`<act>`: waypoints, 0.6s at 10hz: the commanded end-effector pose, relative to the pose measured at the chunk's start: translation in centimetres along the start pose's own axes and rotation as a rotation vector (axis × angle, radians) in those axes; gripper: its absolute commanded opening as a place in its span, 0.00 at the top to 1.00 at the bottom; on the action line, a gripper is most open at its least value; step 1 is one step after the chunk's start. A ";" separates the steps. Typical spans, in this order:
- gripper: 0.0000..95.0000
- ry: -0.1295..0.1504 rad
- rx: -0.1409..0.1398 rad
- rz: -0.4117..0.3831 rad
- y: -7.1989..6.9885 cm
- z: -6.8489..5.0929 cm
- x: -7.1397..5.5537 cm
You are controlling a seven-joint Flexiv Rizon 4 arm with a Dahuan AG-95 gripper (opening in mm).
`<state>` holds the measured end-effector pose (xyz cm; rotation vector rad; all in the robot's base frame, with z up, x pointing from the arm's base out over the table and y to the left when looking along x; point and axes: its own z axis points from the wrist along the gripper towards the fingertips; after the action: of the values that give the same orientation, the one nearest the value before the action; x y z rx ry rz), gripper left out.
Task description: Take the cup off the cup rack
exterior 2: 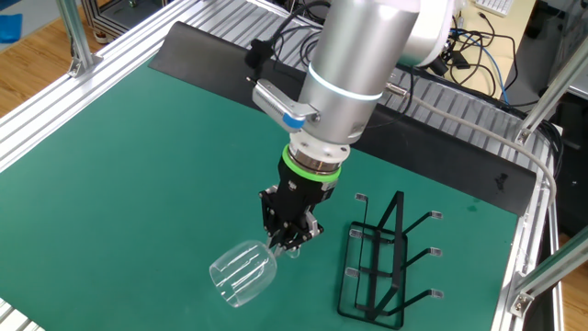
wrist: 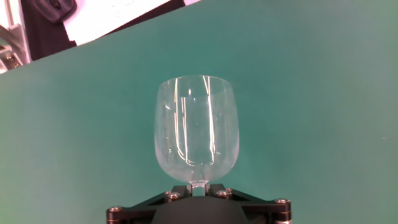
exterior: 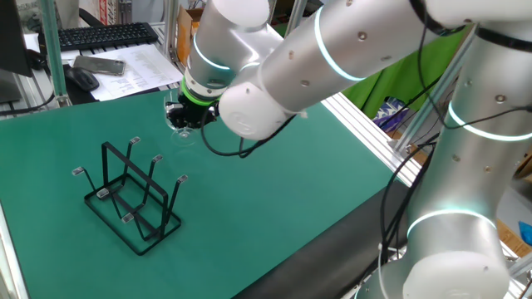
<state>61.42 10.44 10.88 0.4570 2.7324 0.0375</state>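
The cup [exterior 2: 243,271] is a clear stemmed wine glass, held by its stem in my gripper [exterior 2: 292,241] with the bowl pointing outward and down, above the green mat. In the hand view the bowl [wrist: 196,127] fills the middle and the stem sits between the shut jaws of the gripper [wrist: 198,185]. In one fixed view the glass [exterior: 181,124] shows faintly below the gripper [exterior: 184,116]. The cup rack [exterior: 133,199], black thin wire with bent prongs, stands with no cup on it, apart from the gripper; in the other fixed view the rack [exterior 2: 378,262] is just right of it.
The green mat [exterior: 274,191] covers the table. A keyboard [exterior: 104,36], a mouse [exterior: 81,78] and papers lie beyond the far edge. Aluminium frame rails [exterior 2: 514,138] and cables border the mat. My arm's large body [exterior: 349,50] hangs over the right side.
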 end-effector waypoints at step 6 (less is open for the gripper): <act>1.00 0.242 0.010 0.010 0.0 -1.5 -0.1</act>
<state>61.01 10.14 12.15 0.4977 2.9604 0.0808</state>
